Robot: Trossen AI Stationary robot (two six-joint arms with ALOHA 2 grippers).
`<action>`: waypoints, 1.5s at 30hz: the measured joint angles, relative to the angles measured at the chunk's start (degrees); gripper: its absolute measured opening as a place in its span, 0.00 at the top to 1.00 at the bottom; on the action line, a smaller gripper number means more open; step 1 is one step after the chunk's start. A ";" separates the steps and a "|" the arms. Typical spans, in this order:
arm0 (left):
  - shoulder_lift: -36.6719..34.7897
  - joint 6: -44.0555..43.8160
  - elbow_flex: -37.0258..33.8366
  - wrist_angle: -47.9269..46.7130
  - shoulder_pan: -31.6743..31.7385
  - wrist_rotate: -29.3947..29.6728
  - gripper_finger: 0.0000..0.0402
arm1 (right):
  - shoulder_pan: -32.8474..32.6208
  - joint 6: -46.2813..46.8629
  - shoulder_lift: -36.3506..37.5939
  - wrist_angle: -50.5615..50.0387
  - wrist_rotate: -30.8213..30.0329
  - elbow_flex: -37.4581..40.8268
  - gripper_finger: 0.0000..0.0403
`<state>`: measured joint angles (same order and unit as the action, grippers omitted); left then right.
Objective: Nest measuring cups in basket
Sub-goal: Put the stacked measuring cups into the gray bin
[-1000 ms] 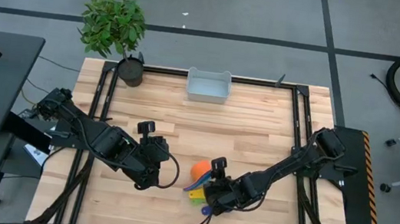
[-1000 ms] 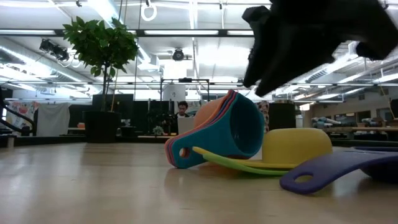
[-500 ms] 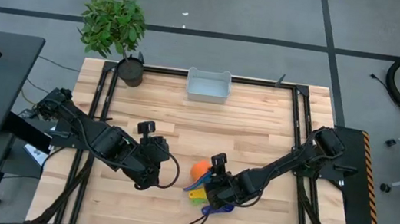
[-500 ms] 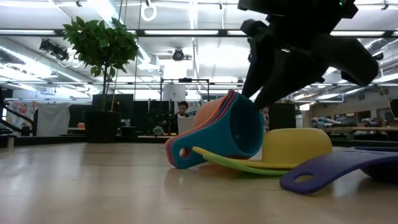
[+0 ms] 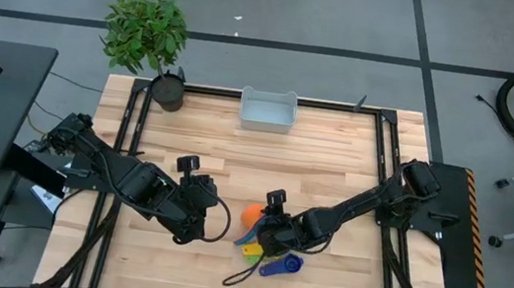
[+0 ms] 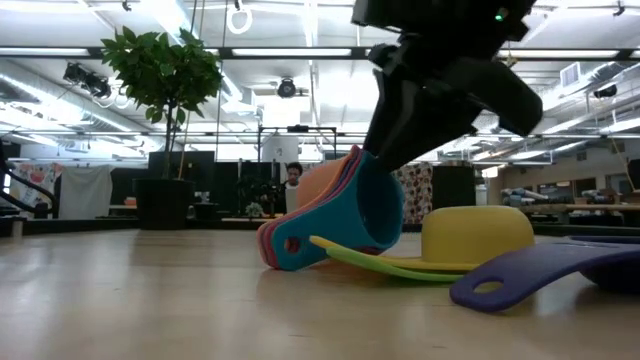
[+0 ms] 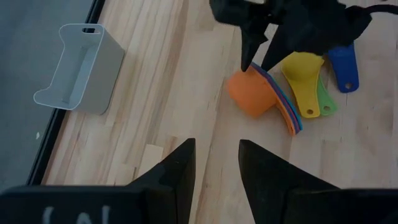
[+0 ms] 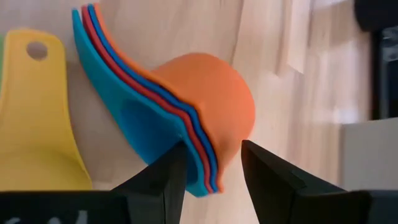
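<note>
Now the right gripper (image 8: 210,163), jaws apart, straddles the nested cups (image 8: 186,124) near the surface's middle — next, clamp and carry to the basket (image 5: 268,112) at twelve (left gripper (image 7: 214,163) idles open).

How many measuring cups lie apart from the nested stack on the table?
3 apart: the yellow cup, the green cup half under it, and the dark blue cup beyond them. The nested stack lies beside them under the right gripper; others could be hidden.
</note>
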<state>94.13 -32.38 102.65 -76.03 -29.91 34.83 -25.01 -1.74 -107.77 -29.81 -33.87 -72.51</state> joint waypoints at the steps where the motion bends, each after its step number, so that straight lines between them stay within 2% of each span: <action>1: 0.00 0.00 0.00 0.00 0.00 0.00 0.68 | 0.51 -0.02 0.00 0.69 1.11 0.00 0.61; 9: 0.00 0.00 0.00 0.00 0.00 0.07 0.68 | 4.58 -5.14 0.00 7.36 5.16 0.00 0.63; 12: 0.00 -0.01 0.00 -0.01 0.00 0.07 0.68 | 6.38 -5.90 0.00 8.54 9.19 0.00 0.67; 17: 0.00 -0.02 0.00 -0.01 0.00 0.07 0.68 | 9.37 -6.22 0.02 11.69 12.92 1.46 0.76; 20: 0.00 -0.02 0.00 -0.02 0.00 0.07 0.68 | 10.67 -7.56 0.00 13.33 13.77 2.45 0.84; 25: 0.00 -0.04 0.00 -0.02 0.00 0.07 0.68 | 12.30 -8.76 -0.02 14.36 18.98 3.52 0.98; 41: 0.00 -0.07 0.00 -0.02 0.00 0.07 0.68 | 12.70 -8.66 -0.02 14.53 20.64 3.41 0.99; 45: 0.00 -0.07 0.00 -0.04 0.00 0.07 0.68 | 12.65 -8.52 0.27 10.36 18.79 0.77 0.99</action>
<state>94.13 -32.45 102.65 -76.07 -29.91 34.89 -12.36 -10.26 -107.49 -19.45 -15.08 -71.74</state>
